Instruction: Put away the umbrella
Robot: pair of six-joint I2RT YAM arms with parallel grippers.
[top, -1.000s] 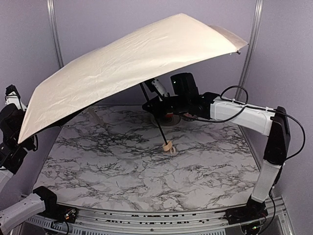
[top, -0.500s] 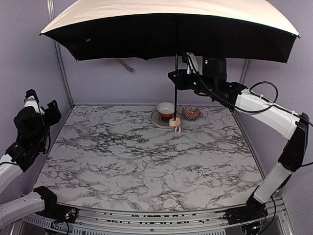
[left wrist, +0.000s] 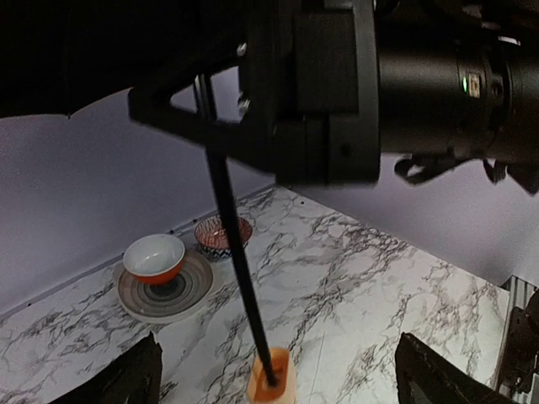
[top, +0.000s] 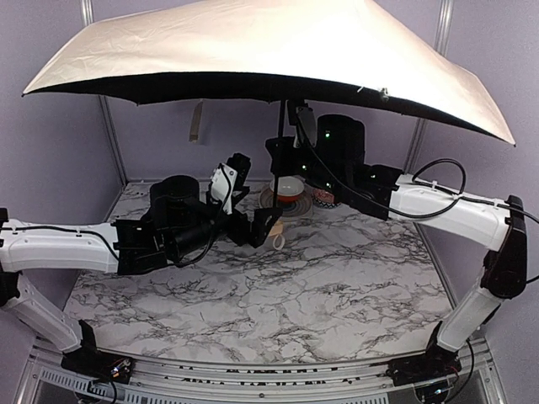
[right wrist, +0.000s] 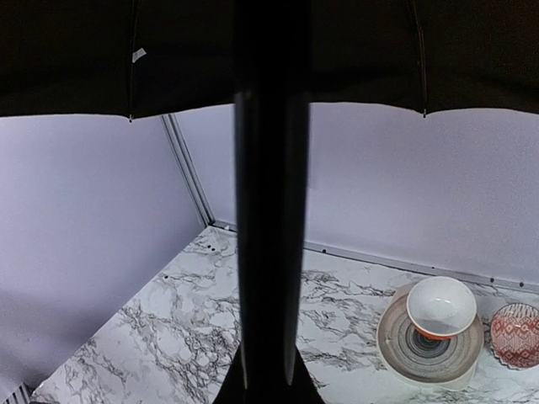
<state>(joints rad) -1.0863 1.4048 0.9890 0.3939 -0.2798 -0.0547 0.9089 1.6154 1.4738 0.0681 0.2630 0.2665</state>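
The left hand [left wrist: 282,374] has swung in from the left edge to mid-frame, jaws wide and empty, flanking the handle [top: 274,229]; the right hand [top: 285,156] stays clamped on the shaft [left wrist: 240,269], holding the one umbrella [top: 253,42] open across the top; collapsing it looks next; one bowl [left wrist: 153,257], one plate [left wrist: 189,290] and one small dish [left wrist: 221,231] sit behind.

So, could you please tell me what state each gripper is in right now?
Left gripper: open, fingers either side of the handle, not touching it.
Right gripper: closed on the umbrella shaft, holding it up.
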